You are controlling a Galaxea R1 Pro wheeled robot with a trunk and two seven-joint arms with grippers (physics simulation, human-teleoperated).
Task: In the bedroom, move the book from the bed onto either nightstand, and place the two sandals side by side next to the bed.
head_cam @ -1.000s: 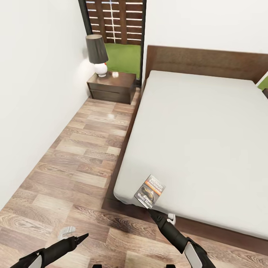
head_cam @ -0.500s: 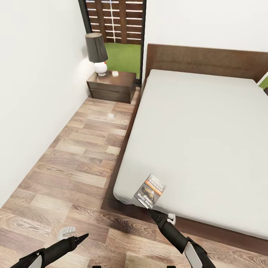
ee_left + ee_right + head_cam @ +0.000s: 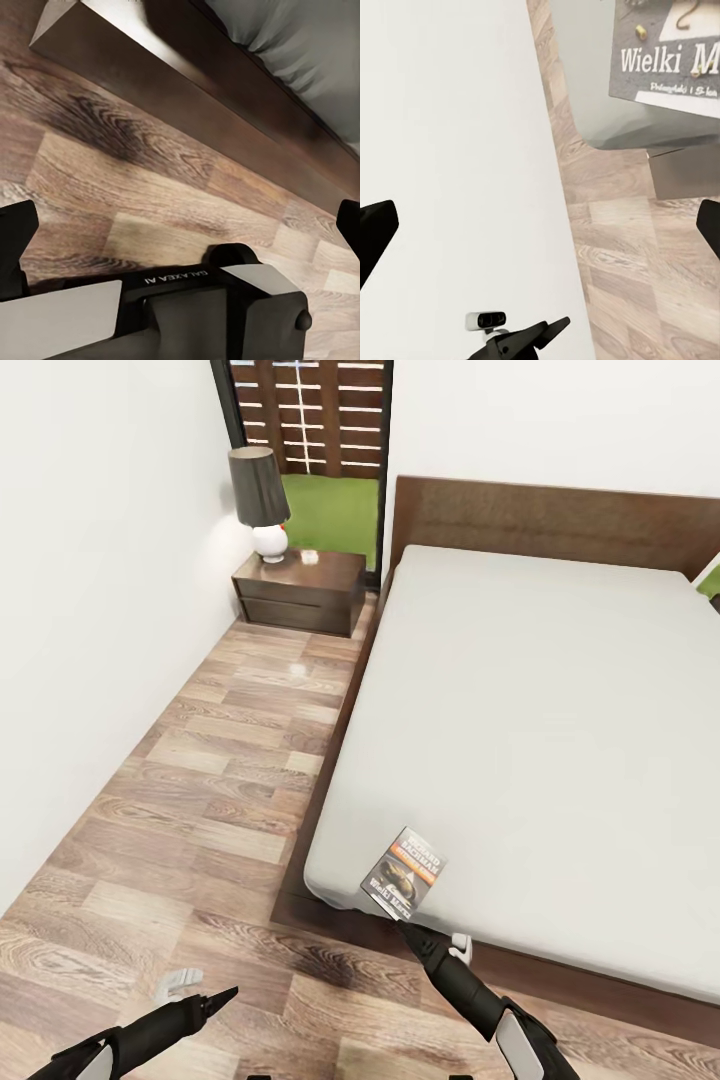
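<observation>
Since a second ago the whole head picture has slid slightly, the headboard and lamp sitting a touch higher, so the camera has shifted; the arms and the book keep their places.

Head view: the book (image 3: 404, 873) lies flat on the grey mattress of the bed (image 3: 560, 740), at its near corner beside the foot edge. The right gripper (image 3: 403, 927) points at the book's near edge, just short of it or touching; from here I cannot tell how its jaws stand. The left gripper (image 3: 228, 993) hangs low over the plank floor (image 3: 200, 790), well apart from the bed. The nightstand (image 3: 300, 592) stands by the window (image 3: 315, 455) beside the headboard, carrying a dark-shaded lamp (image 3: 261, 500), with bare top left.

Left wrist view: the left fingertips (image 3: 15, 240) sit at opposite edges, jaws wide apart and holding nothing, above floor and the dark bed frame (image 3: 225, 97).

Right wrist view: the right fingertips (image 3: 373, 232) are likewise spread wide, with the book cover (image 3: 675, 56) ahead on the mattress corner.

Judging progress: nothing is done yet. The book is ungrasped, and both sandals are left to place.
</observation>
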